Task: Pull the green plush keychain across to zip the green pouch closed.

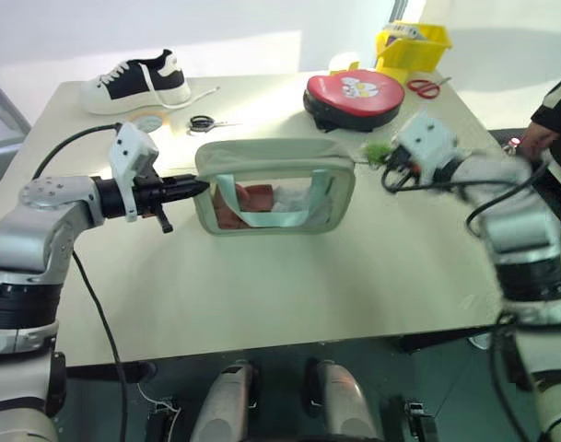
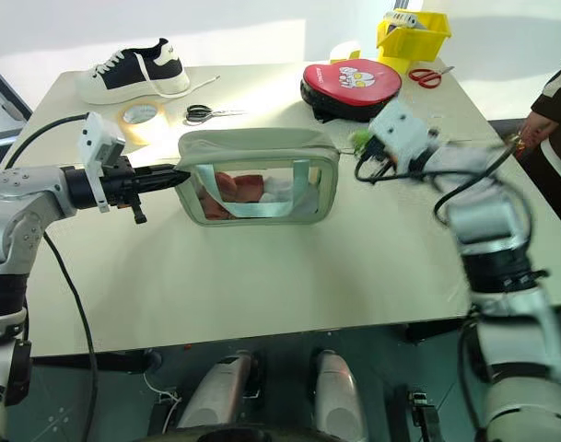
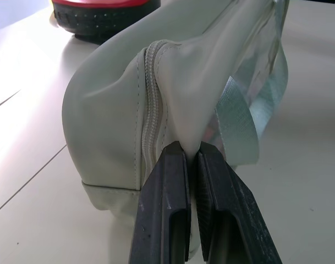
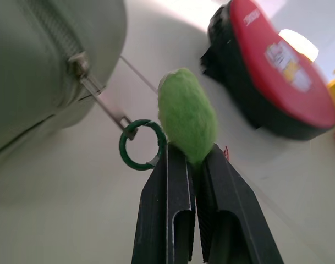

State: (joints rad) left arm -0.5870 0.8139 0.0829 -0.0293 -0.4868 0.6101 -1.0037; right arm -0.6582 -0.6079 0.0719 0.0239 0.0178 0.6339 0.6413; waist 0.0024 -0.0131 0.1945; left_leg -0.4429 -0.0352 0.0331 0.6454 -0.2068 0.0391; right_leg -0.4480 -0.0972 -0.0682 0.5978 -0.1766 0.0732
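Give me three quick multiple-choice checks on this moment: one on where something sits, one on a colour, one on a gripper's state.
1. Where is the shoe?
A. far left part of the table
B. inside the pouch
C. on the red case

2. What colour is the ring by the keychain?
A. red
B. dark green
C. yellow

3. What is the right gripper doing?
A. open above the table
B. shut on the keychain
C. shut on the scissors

Answers:
1 A: it lies far and left of the pouch, on the table.
2 B: the right wrist view shows a dark green ring.
3 B: its fingers pinch the fuzzy ball; the left gripper pinches the pouch's end.
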